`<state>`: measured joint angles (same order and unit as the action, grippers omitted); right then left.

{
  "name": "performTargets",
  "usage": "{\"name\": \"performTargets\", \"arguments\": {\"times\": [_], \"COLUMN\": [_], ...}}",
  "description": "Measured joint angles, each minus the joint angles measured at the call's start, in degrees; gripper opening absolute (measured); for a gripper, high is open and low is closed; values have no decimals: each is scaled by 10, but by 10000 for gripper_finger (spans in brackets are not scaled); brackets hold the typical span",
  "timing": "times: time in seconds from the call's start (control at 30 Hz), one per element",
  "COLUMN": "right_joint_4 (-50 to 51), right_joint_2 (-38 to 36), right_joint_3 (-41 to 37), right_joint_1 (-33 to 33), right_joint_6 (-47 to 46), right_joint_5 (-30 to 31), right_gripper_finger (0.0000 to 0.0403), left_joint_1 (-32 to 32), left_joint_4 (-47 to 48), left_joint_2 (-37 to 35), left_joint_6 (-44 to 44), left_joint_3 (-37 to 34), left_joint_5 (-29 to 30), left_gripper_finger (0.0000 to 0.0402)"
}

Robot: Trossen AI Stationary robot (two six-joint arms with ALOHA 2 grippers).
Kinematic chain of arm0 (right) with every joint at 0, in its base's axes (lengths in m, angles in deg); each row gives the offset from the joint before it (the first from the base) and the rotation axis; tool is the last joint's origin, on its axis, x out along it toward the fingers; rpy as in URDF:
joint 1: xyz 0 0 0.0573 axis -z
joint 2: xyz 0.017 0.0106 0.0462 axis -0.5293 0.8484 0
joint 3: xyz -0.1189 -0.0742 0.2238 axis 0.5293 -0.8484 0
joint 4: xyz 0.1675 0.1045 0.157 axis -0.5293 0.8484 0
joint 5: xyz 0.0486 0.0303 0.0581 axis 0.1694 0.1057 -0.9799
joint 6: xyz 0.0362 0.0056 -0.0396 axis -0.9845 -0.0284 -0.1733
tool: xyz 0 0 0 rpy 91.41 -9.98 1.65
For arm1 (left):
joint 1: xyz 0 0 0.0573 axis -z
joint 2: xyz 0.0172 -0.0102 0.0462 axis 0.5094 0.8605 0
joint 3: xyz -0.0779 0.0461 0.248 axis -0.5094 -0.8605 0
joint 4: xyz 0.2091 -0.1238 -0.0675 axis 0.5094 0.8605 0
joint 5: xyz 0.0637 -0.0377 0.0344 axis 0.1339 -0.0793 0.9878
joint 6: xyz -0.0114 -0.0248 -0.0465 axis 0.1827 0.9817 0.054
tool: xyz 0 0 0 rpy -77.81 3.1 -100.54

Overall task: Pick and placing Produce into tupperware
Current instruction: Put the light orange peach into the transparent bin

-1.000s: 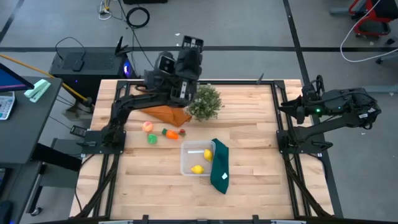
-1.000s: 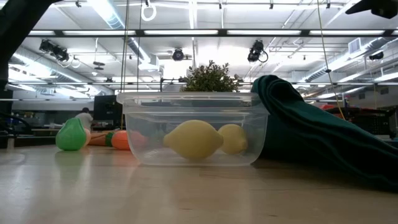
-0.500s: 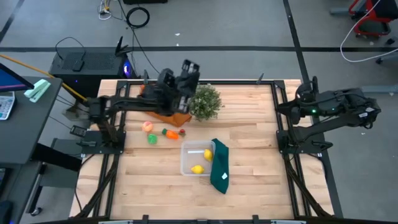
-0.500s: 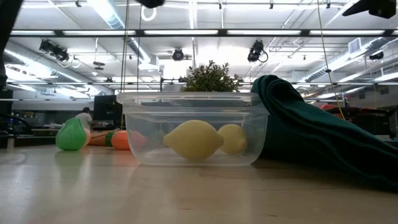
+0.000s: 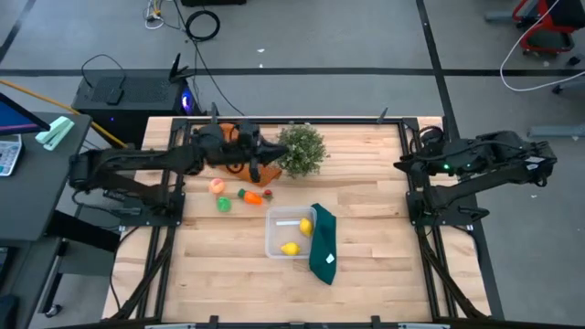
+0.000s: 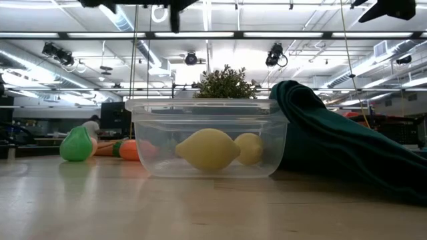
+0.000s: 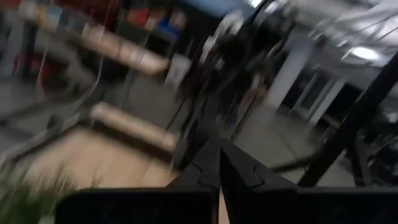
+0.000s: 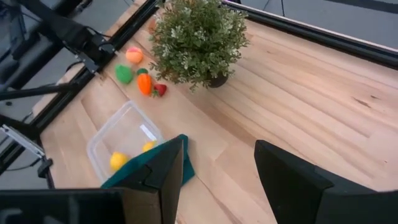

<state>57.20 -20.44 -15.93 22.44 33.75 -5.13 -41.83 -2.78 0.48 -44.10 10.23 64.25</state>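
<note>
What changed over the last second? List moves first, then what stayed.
The left arm swung down and back toward the left edge; its shut claw now sits over the orange cloth, empty. The right claw barely shifted. The tupperware, both lemons and the loose produce stayed put.

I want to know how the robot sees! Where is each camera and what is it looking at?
High view: above the table, looking straight down; both arms, left claw by the plant.
Low view: table height, facing the tupperware and lemons.
Left wrist view: on the left arm, blurred room; its fingers pressed together.
Right wrist view: on the right arm, over the table; right claw open.
High and right wrist share plant, tupperware, produce.
</note>
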Motion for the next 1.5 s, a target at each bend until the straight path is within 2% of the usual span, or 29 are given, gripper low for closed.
{"name": "performTargets", "arguments": {"times": [0.17, 0.3, 0.5, 0.67, 0.93, 1.1, 1.27, 1.5], "right_joint_4": [-22, -30, -29, -29, -41, -77, -107, -109], "right_joint_2": [10, 21, 44, 61, 92, 109, 128, 142], "right_joint_3": [0, 0, 0, 0, 0, 0, 0, 0], "right_joint_1": [0, 0, 0, 0, 0, 0, 0, 0], "right_joint_6": [-10, -24, -40, -63, -89, -69, -41, -20], "right_joint_5": [30, 51, 79, 88, 88, 79, 45, 16], "right_gripper_finger": [165, 165, 165, 165, 165, 165, 165, 165], "left_joint_1": [0, -4, -16, -16, -16, -16, -16, -61], "left_joint_4": [166, 302, 452, 542, 794, 862, 910, 913], "left_joint_2": [-56, -111, -180, -199, -199, -196, -153, -71], "left_joint_6": [29, 59, 153, 176, 211, 249, 306, 293], "left_joint_3": [1, 1, 1, 2, 2, 2, 1, 1], "left_joint_5": [3, 33, 70, 79, 90, 110, 106, 102], "left_gripper_finger": [8, 22, 17, 5, 18, 7, 10, 33]}}
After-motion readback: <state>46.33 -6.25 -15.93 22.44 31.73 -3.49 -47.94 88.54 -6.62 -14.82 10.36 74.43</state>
